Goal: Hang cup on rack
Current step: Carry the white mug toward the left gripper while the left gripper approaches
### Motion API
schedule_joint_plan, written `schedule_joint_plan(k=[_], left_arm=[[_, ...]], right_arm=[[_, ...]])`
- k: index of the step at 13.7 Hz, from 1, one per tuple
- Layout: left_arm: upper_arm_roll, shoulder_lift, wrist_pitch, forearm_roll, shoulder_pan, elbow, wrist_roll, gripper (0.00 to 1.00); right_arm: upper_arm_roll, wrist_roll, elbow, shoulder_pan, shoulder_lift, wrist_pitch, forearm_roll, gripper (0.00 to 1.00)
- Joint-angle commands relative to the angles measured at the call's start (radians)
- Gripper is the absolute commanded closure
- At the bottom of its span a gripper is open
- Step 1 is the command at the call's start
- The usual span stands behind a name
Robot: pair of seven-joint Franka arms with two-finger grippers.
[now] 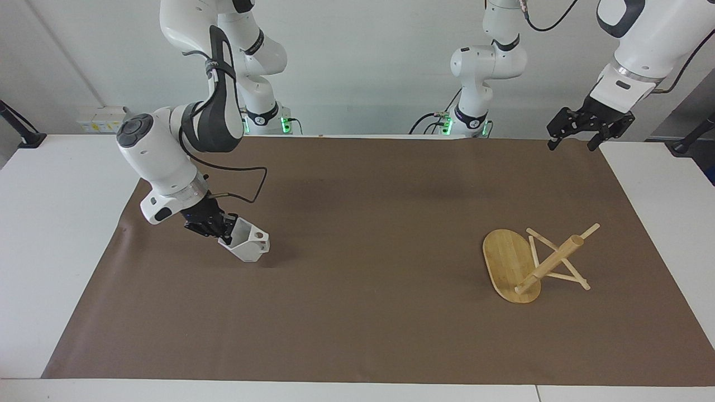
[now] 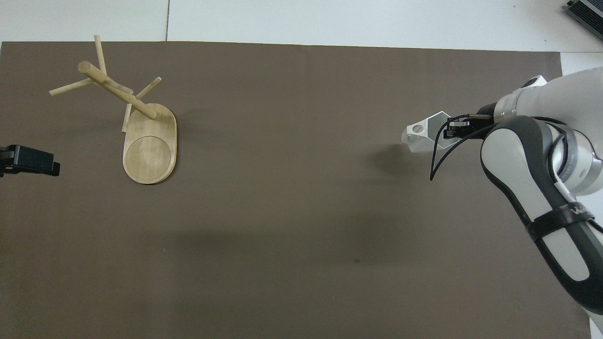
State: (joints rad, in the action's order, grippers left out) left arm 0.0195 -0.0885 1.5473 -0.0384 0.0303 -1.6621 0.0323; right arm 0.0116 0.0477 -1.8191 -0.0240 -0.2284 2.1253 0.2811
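While held clear of the brown mat [image 1: 357, 312] by the right gripper [image 1: 219, 230], clamped tight on the rim wall: one small white faceted mug [image 1: 246, 245], tilted, hexagonal mouth turned up and toward the robots, blocky handle with its round hole pointing toward the middle of the table; carried over the right arm's end of the mat, with a shadow on the mat just beneath. In the overhead view, same mug [image 2: 426, 134] at the tip of the same gripper [image 2: 456, 129], black cable looping below the wrist. Toward the left arm's end of the mat, well apart from the mug: one light bamboo mug tree [image 1: 530, 262], resting on its oval flat base, thick round post leaning, thin crossing pegs fanned out near the top; untouched by either gripper; seen also from above [image 2: 141, 127]. Over the mat corner nearest the left arm's base: left gripper [image 1: 575, 137], raised, fingers spread wide, holding nothing, arm waiting; only its black tip [image 2: 28, 161] visible at the edge of the overhead view.
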Motion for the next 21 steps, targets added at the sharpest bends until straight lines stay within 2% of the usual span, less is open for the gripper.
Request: schedule_joint_plan(k=[1, 2, 5, 7, 10, 13, 15, 17, 19, 21], left_arm=[[-0.012, -0.016, -0.045, 0.022, 0.000, -0.019, -0.067, 0.00], [-0.015, -0.017, -0.074, 0.020, 0.003, -0.019, -0.143, 0.00], [-0.039, -0.030, -0.177, 0.006, 0.025, -0.019, -0.345, 0.00], [-0.044, -0.037, -0.239, -0.029, 0.030, -0.024, -0.397, 0.00], [-0.046, -0.050, -0.283, -0.072, 0.031, -0.039, -0.610, 0.00], [-0.044, -0.083, -0.257, -0.208, 0.028, -0.108, -0.926, 0.00], [-0.044, -0.109, -0.253, -0.288, 0.027, -0.154, -1.065, 0.00], [-0.041, -0.132, -0.196, -0.381, 0.005, -0.206, -1.243, 0.00], [-0.038, -0.172, -0.124, -0.453, -0.022, -0.289, -1.339, 0.00], [-0.039, -0.214, -0.044, -0.576, -0.108, -0.376, -1.397, 0.00]], right_arm=[[-0.082, -0.019, 0.001, 0.006, 0.020, -0.012, 0.033, 1.00], [-0.109, -0.022, 0.004, 0.006, 0.021, -0.010, 0.036, 1.00], [-0.172, -0.034, 0.004, 0.006, 0.030, -0.011, 0.189, 1.00], [-0.212, -0.037, 0.009, 0.006, 0.044, -0.011, 0.228, 1.00], [-0.271, -0.077, 0.017, 0.006, 0.052, -0.010, 0.298, 1.00], [-0.323, -0.115, 0.020, 0.006, 0.052, 0.001, 0.404, 1.00], [-0.353, -0.117, 0.020, 0.006, 0.052, 0.008, 0.470, 1.00], [-0.380, -0.124, 0.020, 0.004, 0.052, 0.019, 0.524, 1.00], [-0.415, -0.146, 0.020, 0.004, 0.050, 0.065, 0.570, 1.00], [-0.456, -0.173, 0.020, -0.001, 0.049, 0.126, 0.621, 1.00]])
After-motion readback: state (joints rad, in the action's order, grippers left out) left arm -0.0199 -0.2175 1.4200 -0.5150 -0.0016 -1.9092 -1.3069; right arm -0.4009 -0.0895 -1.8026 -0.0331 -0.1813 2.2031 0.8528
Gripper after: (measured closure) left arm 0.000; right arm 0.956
